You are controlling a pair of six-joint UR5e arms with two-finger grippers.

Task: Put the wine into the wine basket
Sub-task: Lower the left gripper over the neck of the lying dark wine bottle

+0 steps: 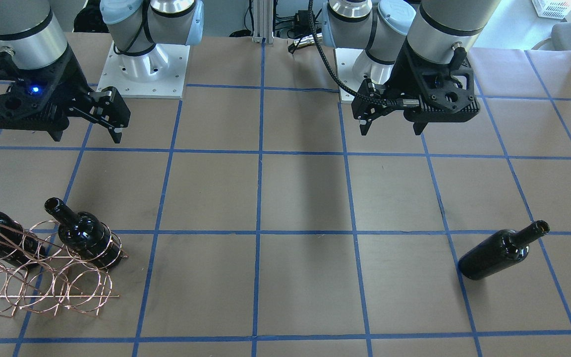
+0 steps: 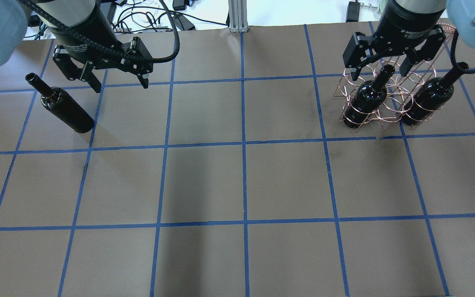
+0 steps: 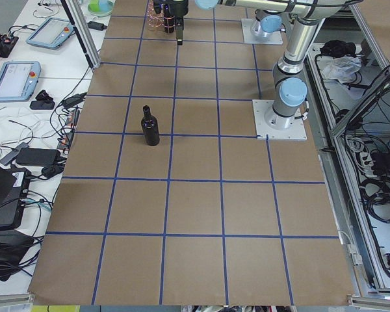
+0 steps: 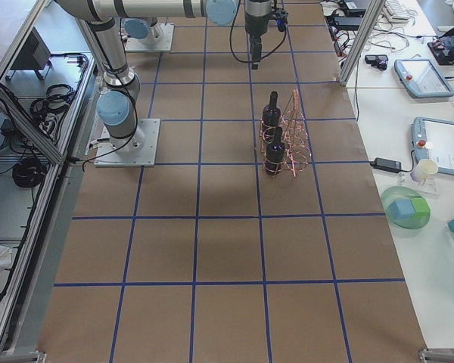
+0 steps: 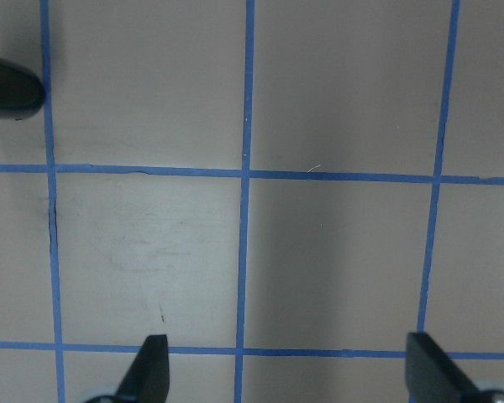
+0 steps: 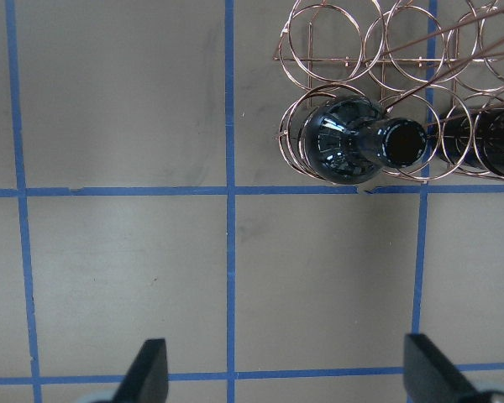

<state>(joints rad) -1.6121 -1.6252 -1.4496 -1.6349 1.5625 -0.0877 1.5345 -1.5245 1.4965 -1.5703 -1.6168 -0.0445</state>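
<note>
A loose near-black wine bottle (image 2: 66, 109) stands upright on the table; it also shows in the front view (image 1: 498, 253) and the left side view (image 3: 150, 127). My left gripper (image 2: 116, 80) hangs open and empty above the table, beside this bottle and apart from it; only the bottle's edge (image 5: 8, 88) shows in its wrist view. The copper wire wine basket (image 2: 386, 111) holds two upright bottles (image 2: 365, 99) (image 2: 429, 97). My right gripper (image 2: 379, 72) is open and empty, above the table beside the basket (image 6: 336, 42).
The table is brown paper with a blue tape grid (image 2: 243, 144). The arm bases (image 1: 149, 69) stand at the robot's edge. Several of the basket's rings (image 1: 42, 287) hold no bottle. Operator tables with tablets and cables (image 3: 26, 78) flank the far edge.
</note>
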